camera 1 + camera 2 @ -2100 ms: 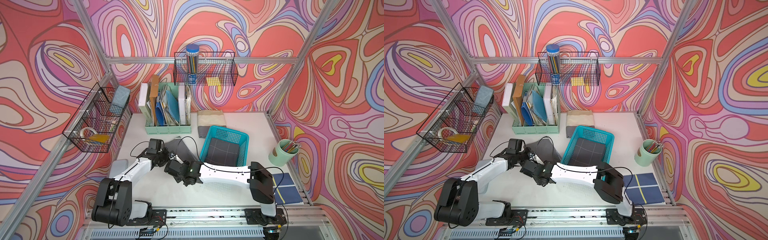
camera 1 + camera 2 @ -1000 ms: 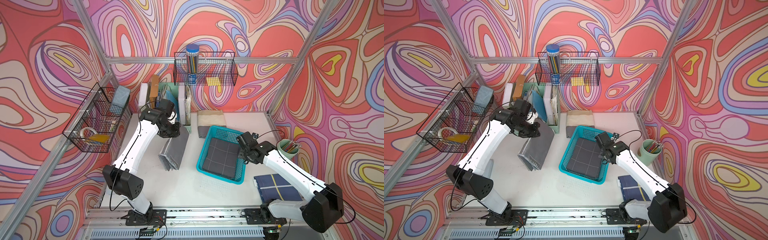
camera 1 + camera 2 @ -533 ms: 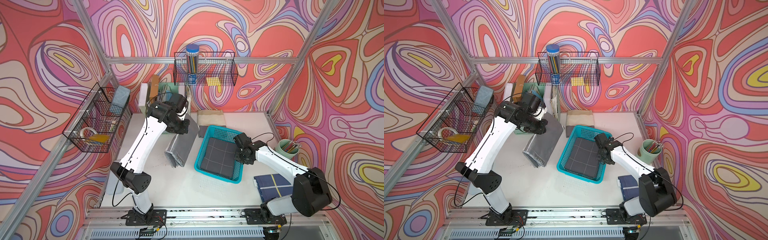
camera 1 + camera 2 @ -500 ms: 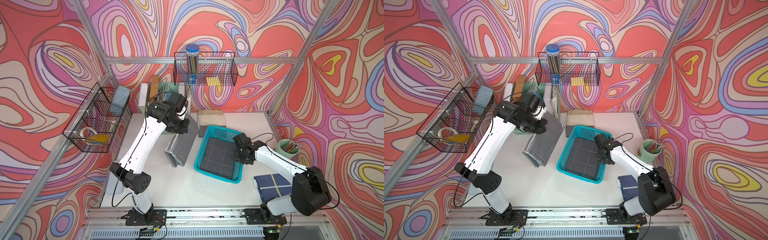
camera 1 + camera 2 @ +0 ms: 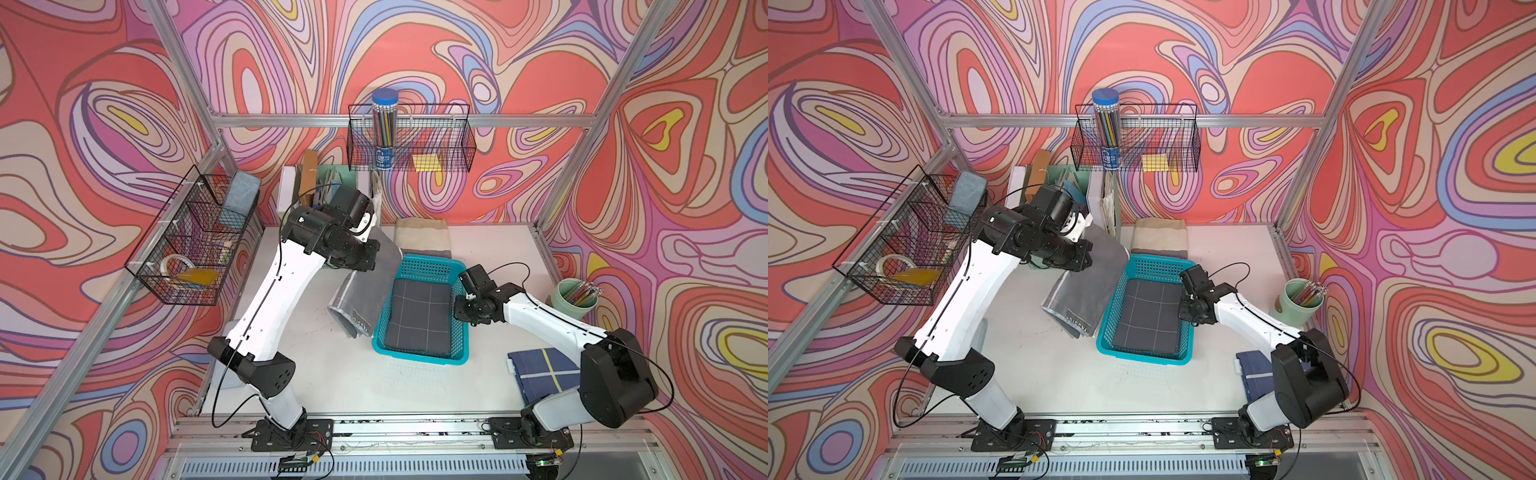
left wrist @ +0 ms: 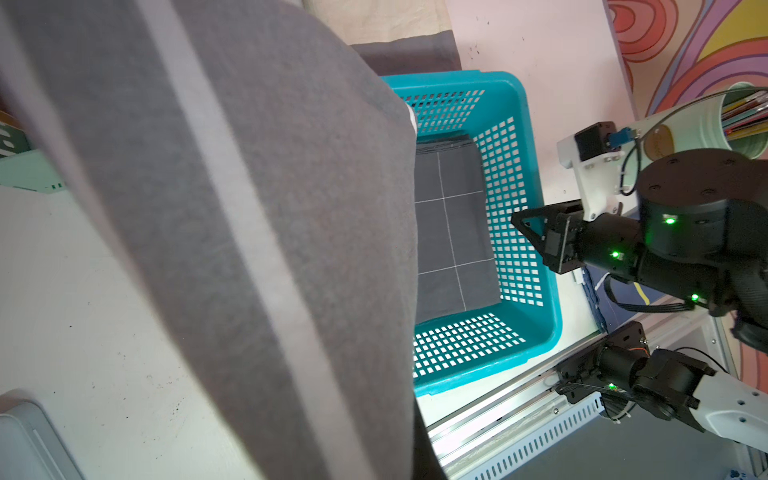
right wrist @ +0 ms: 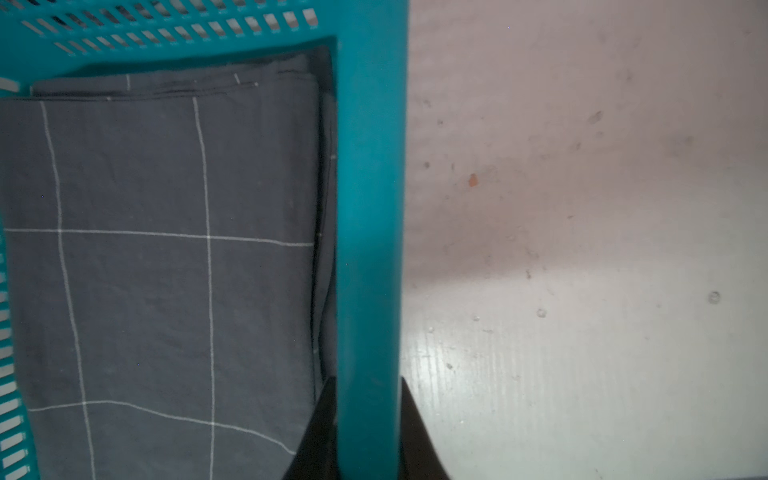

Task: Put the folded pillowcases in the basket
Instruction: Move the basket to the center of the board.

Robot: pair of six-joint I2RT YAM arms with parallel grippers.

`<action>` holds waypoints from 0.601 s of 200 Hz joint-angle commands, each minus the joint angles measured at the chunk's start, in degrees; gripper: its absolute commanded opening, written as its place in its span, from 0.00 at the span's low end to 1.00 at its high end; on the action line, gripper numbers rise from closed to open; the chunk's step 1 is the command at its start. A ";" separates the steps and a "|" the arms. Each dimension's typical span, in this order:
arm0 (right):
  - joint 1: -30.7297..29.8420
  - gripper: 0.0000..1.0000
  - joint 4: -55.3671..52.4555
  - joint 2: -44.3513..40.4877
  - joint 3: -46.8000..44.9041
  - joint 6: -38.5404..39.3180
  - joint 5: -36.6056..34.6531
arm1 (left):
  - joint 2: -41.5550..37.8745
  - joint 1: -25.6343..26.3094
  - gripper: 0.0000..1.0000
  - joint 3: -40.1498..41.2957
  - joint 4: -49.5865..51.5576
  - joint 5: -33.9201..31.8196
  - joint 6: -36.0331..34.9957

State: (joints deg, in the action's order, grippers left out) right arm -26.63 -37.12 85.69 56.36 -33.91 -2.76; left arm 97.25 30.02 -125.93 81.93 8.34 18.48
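The table [image 5: 332,374] is a flat white surface, marked with small specks and scuffs.

Items resting directly on it:
- Basket [image 5: 415,359]: turquoise, perforated, near the middle, set at a slight angle to the table edges.
- Stack of folded cloths [image 5: 422,235]: beige over grey, at the back edge, just behind the basket.
- File organizer [image 5: 348,178]: mint green, in the back left corner, holding upright books and folders.
- Cup [image 5: 571,297]: mint green, at the right edge, holding pencils.
- Navy folded cloth [image 5: 540,370]: yellow-lined, front right, partly hidden.
- Pale flat item [image 6: 25,444]: rounded corners, front left.
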 commanded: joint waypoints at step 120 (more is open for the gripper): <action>-7.68 0.46 -14.11 -13.79 8.19 -12.33 -12.01 | -5.19 3.86 0.00 9.90 -16.79 12.85 17.40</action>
State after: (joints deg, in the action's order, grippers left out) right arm -34.85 -43.75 80.09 60.82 -42.70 -3.95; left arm 92.49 32.05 -118.48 73.78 18.24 30.79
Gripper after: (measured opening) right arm 0.445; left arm 0.080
